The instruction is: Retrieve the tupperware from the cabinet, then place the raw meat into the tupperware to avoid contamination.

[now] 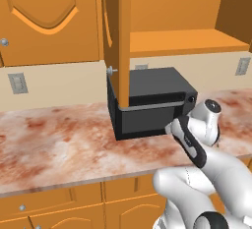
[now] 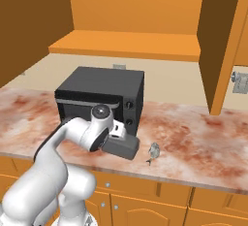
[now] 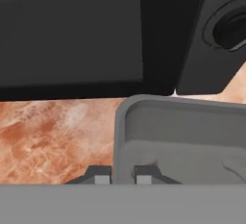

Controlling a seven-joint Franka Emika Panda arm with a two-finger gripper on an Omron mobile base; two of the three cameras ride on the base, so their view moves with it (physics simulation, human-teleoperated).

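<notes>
Clamped by the gripper (image 3: pixel 122 174) on its thin left rim, tupperware (image 3: pixel 182 141) sits low over the counter (image 3: pixel 53 131) just before the microwave (image 3: pixel 72 31), probably light, stiffish, slick, so best pinched at the wall.

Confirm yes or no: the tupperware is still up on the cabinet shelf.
No. The tupperware sits low over the marbled counter, right in front of the black microwave, with the gripper shut on its rim.
</notes>
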